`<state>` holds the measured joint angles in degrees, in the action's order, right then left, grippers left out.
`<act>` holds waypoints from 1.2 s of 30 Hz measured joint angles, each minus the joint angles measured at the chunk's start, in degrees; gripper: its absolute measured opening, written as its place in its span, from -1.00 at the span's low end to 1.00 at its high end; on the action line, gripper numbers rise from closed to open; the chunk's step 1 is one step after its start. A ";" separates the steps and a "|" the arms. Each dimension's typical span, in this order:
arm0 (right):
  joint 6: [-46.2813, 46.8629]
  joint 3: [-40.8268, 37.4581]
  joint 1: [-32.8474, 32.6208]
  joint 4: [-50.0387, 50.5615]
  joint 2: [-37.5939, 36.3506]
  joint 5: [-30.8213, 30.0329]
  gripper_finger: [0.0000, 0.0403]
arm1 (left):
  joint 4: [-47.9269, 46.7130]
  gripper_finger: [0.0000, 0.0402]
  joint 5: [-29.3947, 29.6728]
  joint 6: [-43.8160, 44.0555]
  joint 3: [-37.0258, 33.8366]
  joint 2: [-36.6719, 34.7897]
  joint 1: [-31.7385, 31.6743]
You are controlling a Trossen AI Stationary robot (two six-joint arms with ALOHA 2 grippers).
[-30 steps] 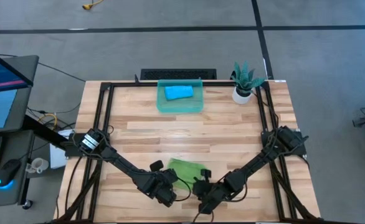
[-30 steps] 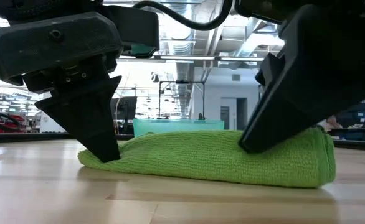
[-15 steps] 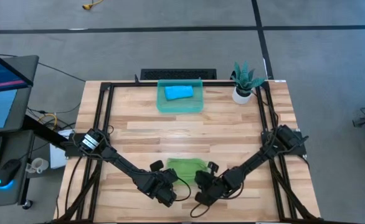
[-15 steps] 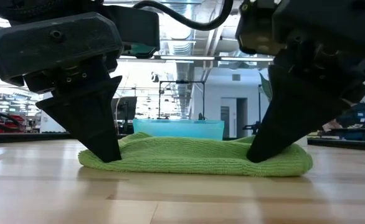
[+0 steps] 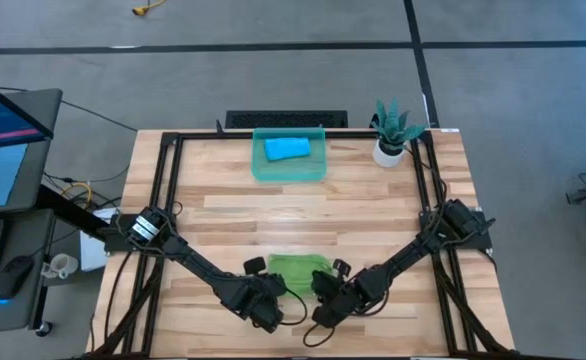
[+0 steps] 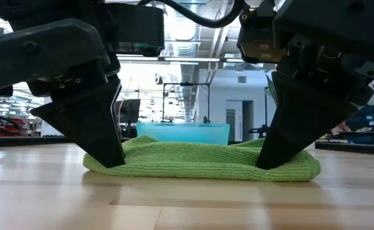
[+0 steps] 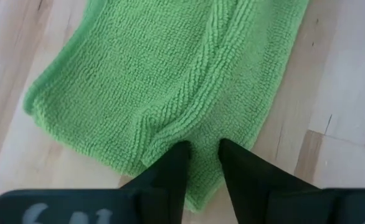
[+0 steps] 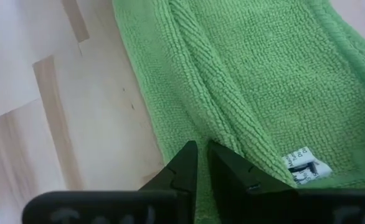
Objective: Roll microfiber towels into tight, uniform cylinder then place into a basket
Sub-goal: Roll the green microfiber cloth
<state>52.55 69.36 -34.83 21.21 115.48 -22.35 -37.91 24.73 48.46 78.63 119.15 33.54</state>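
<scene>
The lime-green towel lies in a flat, folded heap on the wooden table near its front edge; it also shows in the low view. My left gripper stands on its near left part and my right gripper on its near right part. The right one is shut on the cloth; the left one is opening. The sky-blue towel lies rolled inside the teal basket at the table's far side. My left gripper has its two fingers apart at the green towel near its near left corner. The fingers slant down from the near side. The towel lies on the table, slack. My right gripper pinches a fold of the green towel by its near right edge between nearly closed fingers. The fingers slant down from the near right. The towel rests on the table, its white label beside the fingers.
A white pot with a green plant stands at the far right. The black frame rails run along the table's sides. Bare wood lies between the green towel and the basket.
My right gripper has gone a little toward the table's far side and has tipped steeper. The green towel's right end, bulging and longer before, has drawn in and flattened. The left end has stayed under my left gripper.
</scene>
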 joint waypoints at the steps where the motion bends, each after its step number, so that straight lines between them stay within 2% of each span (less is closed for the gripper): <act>1: -0.04 0.00 0.04 0.05 0.00 0.02 -0.68 | -0.02 -0.49 0.05 -0.47 0.00 0.00 0.00; 8: -0.06 0.00 0.11 0.15 0.00 0.02 -0.68 | -1.43 -0.37 -1.87 -11.45 0.75 -0.15 -0.02; 14: -0.06 0.00 0.11 0.23 0.00 0.00 -0.68 | -8.63 -0.41 3.49 -12.44 3.00 -2.64 2.76; 21: -0.06 -0.02 0.10 0.22 0.00 0.00 -0.68 | -8.74 -0.41 5.69 -11.97 3.23 -6.11 6.98; 24: -0.06 -0.02 0.11 0.22 0.00 0.00 -0.68 | -5.45 -0.41 8.99 -15.15 3.23 -6.42 8.56; 26: -0.05 -0.04 0.11 0.20 0.00 0.00 -0.68 | 0.17 -0.41 10.08 -18.46 2.61 -6.45 8.74; 32: -0.04 -0.07 0.11 0.08 0.00 0.02 -0.68 | 18.14 -0.41 4.66 -29.23 -1.38 -6.45 6.19; 36: -0.04 -0.07 0.11 0.02 0.00 0.22 -0.68 | 21.04 -0.41 2.22 -30.31 -4.25 -6.45 3.38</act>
<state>52.51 69.30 -34.72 21.23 115.48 -22.13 -16.88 26.95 18.15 74.38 112.70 36.92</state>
